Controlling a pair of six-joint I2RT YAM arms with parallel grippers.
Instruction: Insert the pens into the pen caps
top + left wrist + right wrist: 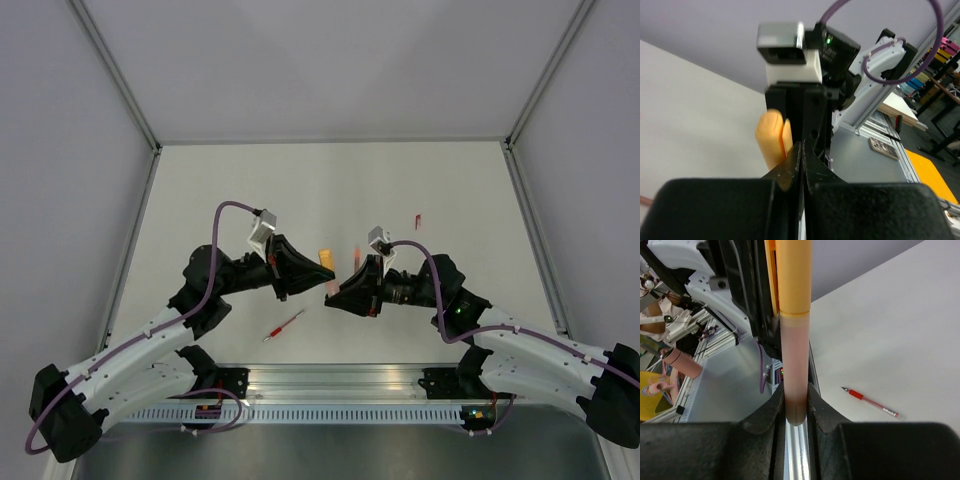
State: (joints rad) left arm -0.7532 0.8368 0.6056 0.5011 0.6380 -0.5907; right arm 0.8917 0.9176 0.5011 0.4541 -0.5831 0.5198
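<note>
Holding pen in cap, midway between the table's (450, 180) left and right edges.
Right claw (796, 401) is clamping the smooth, translucent pinkish pen (794, 355). A matte pale-orange tubular cap (794, 275) is sitting on its far end. Left claw (801, 151) is pressing fully closed beside the cap; can't tell if it's gripping.

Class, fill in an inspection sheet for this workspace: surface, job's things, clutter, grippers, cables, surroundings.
Surface: white table, no spills seen.
Job's things: orange pen cap meets the tip of the pink pen in mid-air; red pen lies loose near the arm bases; small red piece farther back, probably a cap.
Clutter: odds and ends beyond the table.
Grippers: left gripper shut beside the orange pen cap; right gripper shut on the pink pen.
Cables: purple cables loop over both arms, away from the fingers.
Surroundings: grey walls; aluminium rail at the near edge.
</note>
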